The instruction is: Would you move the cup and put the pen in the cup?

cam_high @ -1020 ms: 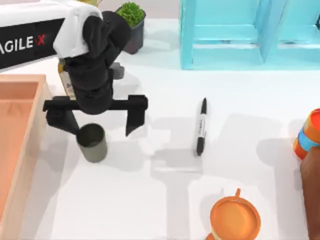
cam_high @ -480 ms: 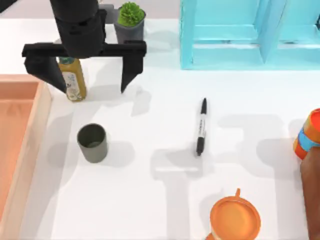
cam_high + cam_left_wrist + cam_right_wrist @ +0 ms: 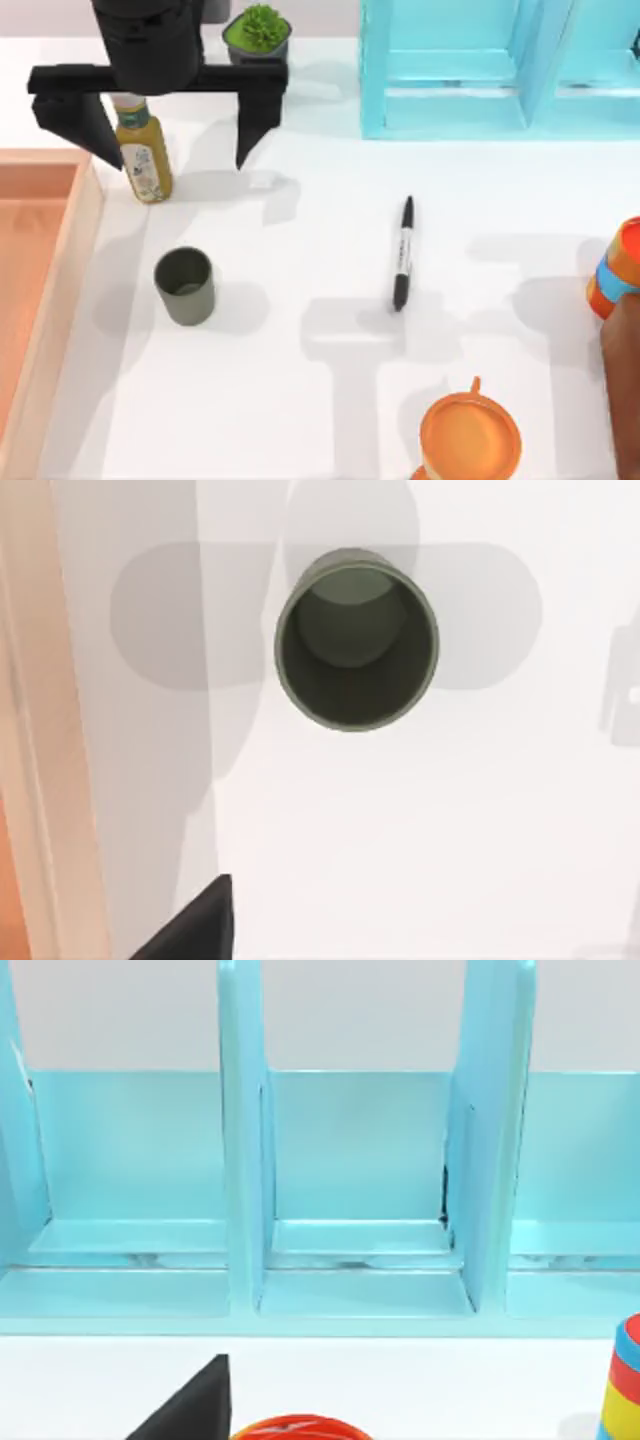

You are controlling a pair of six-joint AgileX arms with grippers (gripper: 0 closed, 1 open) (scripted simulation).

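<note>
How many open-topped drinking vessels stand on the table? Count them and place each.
2. The cup stands at the table's left, near the wooden tray; the orange mug sits at the front, right of centre.

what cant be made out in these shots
- Bottle: top view, its top is hidden behind the open left gripper.
- Orange mug: top view, cut off by the bottom edge.
- Striped object: top view, cut off by the right edge.
- Pen: top view, label print too small to read.
- Cup: nothing inside.

Bare table all round the cup (image 3: pixel 185 286), wooden tray (image 3: pixel 50 300) near its left, bottle (image 3: pixel 143 155) behind
</note>
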